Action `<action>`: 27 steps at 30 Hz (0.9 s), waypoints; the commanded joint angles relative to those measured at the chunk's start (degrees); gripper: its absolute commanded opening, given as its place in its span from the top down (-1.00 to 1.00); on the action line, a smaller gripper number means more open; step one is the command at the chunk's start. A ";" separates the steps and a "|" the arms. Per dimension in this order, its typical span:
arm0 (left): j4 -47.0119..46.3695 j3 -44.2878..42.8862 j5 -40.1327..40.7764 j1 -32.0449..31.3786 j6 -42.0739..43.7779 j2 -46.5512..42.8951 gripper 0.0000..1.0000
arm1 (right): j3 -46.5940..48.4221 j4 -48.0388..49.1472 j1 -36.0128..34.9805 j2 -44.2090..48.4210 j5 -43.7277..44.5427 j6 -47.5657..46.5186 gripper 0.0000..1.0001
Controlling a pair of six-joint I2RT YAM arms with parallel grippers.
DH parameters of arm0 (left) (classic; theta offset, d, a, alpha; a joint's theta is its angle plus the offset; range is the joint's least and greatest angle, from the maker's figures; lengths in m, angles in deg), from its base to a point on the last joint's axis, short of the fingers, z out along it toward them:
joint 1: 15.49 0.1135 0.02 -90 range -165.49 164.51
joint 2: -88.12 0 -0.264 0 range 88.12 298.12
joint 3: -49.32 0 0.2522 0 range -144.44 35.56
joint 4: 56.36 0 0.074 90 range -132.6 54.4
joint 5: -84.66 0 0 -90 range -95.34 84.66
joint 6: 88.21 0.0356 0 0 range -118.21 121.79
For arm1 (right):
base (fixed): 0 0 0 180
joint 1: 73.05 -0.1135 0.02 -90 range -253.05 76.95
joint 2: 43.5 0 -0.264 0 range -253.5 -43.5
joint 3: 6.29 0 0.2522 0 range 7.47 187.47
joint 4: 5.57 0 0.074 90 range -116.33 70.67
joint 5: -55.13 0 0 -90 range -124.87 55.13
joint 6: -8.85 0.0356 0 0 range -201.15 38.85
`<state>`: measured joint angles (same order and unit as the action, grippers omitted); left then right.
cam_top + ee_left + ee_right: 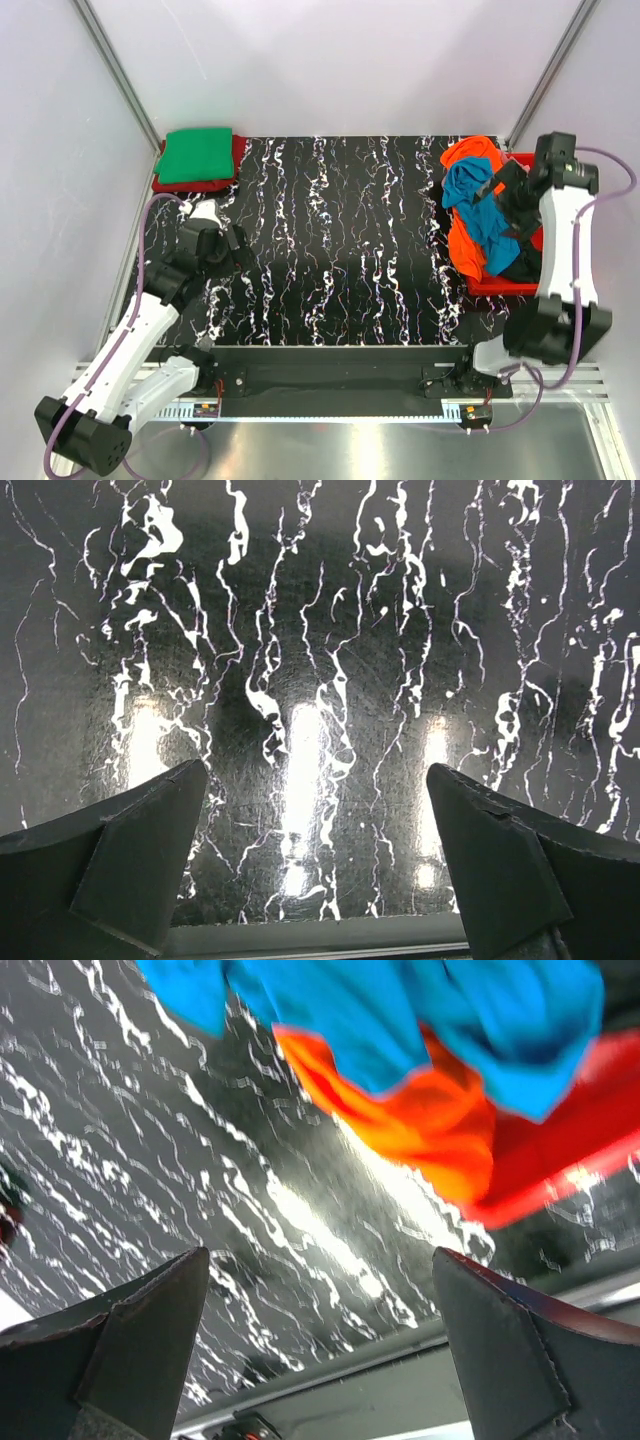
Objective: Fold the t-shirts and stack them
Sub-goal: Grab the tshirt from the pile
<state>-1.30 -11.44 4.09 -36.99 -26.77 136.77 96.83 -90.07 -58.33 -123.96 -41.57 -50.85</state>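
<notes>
My right gripper [320,1260] was wide open and held nothing. It hung at the far right of the table [340,230], just by the red bin [505,287]. My left gripper [315,780] was wide open too. It had only bare table under it, over on the left, well apart from the pile. The teal shirt [478,205] lay on top of the pile in the bin, all bunched up, with part of it hanging out on the left side. An orange shirt [468,255] lay under it and spilled onto the table. Something black [522,262] was in the bin as well. At the far left a green shirt [197,155] sat folded on a red one [165,184]. I think the teal shirt was soft, light and floppy. It would bend and sag when lifted, and it could slip out of a weak pinch. I think the best place to grab was a thick fold near the top of the teal bunch, so that only that shirt would come. A pinch too low might bring the orange one up with it.
</notes>
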 commanded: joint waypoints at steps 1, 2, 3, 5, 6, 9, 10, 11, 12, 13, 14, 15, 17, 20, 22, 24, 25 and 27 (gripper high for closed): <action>-3.24 -3.09 -1.17 -0.21 0.16 0.22 -0.98 | 5.46 2.88 -0.22 -7.67 1.51 -1.21 -0.99; -3.24 -3.09 -1.43 -0.30 1.30 0.14 -0.98 | 6.60 3.32 -0.22 -9.34 1.43 -1.39 -0.99; -3.33 -3.01 -1.78 -0.30 1.66 0.05 -0.98 | 8.79 3.85 -0.22 -12.93 2.30 -1.56 -1.00; -3.50 -2.83 -1.87 -0.39 2.28 -0.21 -0.98 | 11.52 3.94 -0.22 -16.46 3.35 -2.35 -0.97; -3.51 -2.74 -1.96 -0.39 2.36 -0.30 -0.98 | 13.97 4.12 -0.22 -19.78 4.84 -2.70 -0.95; -3.77 -2.13 -2.22 -0.30 2.54 -0.48 -0.98 | 18.56 4.03 -0.22 -25.85 6.34 -3.50 -0.84; -3.77 -1.69 -2.14 -0.39 2.45 -0.48 -0.98 | 19.44 4.03 -0.22 -27.19 6.35 -3.76 -0.78; -3.77 -1.43 -2.05 -0.30 2.45 -0.57 -0.98 | 21.10 4.03 -0.31 -28.42 6.35 -3.85 -0.69; -3.86 -0.99 -2.14 -0.39 2.37 -0.74 -0.98 | 21.90 4.12 -0.39 -30.52 6.17 -4.02 -0.62; -3.68 -0.72 -1.96 -0.39 2.28 -0.74 -0.98 | 22.69 4.12 -1.00 -31.41 6.08 -4.11 -0.51; -3.68 -0.55 -1.96 -0.30 2.28 -0.92 -0.98 | 24.00 4.12 -1.44 -32.29 6.08 -4.37 -0.48; -3.77 -0.20 -1.96 -0.39 2.28 -1.18 -0.98 | 24.71 4.12 -1.97 -33.95 6.43 -4.64 -0.43; -3.77 0.07 -1.96 -0.39 2.10 -1.27 -0.98 | 26.12 4.12 -3.29 -35.19 6.43 -4.82 0.04; -3.68 -0.11 -2.22 -0.39 2.01 -1.09 -0.98 | 27.44 3.94 -4.69 -35.46 7.75 -4.29 0.78; -3.59 -1.07 -2.57 -0.30 2.01 -1.01 -0.98 | 29.45 3.25 -6.27 -34.50 7.84 -4.20 1.00; -3.68 -2.38 -2.40 -0.21 1.66 -0.74 -0.98 | 36.47 0.45 -10.66 -33.97 8.28 -4.73 1.00; -3.59 -3.00 -2.05 -0.21 1.05 -0.66 -0.98 | 39.54 -0.62 -12.50 -33.71 7.32 -5.77 1.00; -3.59 -5.28 0.57 -0.21 0.17 -0.48 -0.98 | 50.78 -2.46 -19.50 -33.44 0.77 -7.18 1.00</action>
<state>-2.35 -11.96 2.47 -37.19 -25.52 136.53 134.28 -91.36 -68.99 -160.81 -34.51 -55.72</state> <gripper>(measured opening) 0.987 0.042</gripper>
